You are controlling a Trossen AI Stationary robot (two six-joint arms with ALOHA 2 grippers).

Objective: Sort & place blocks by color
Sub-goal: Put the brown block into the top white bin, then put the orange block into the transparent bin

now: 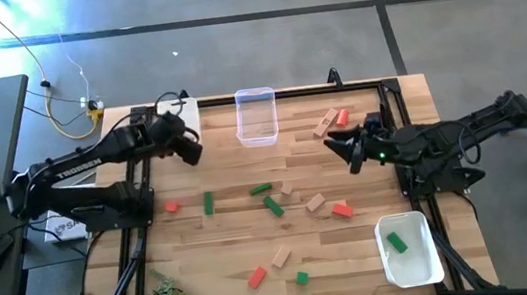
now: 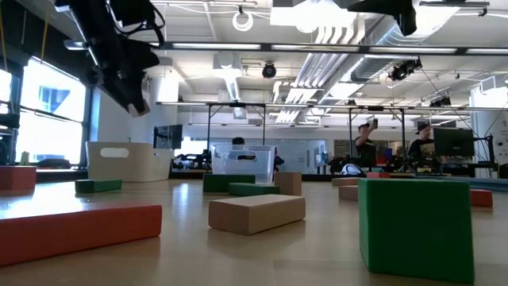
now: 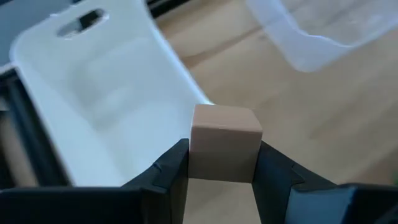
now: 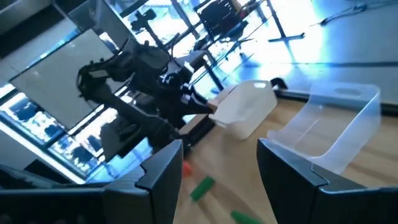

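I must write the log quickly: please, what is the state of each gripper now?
Left gripper: closed on a plain wooden block, near the white tub.
Right gripper: open, holding nothing.

blocks [image 1: 273, 205]: green, red-orange, plain wood | scattered on table | one green in tub

Both arms are dark, nearly black, built of jointed tubular links. The left arm [image 1: 75, 171] carries white lettering along one link, probably the maker's name. The right arm [image 1: 463, 131] shows a small green light near its wrist. Each gripper's fingers [image 3: 165, 174] are black, angular, faceted plastic.
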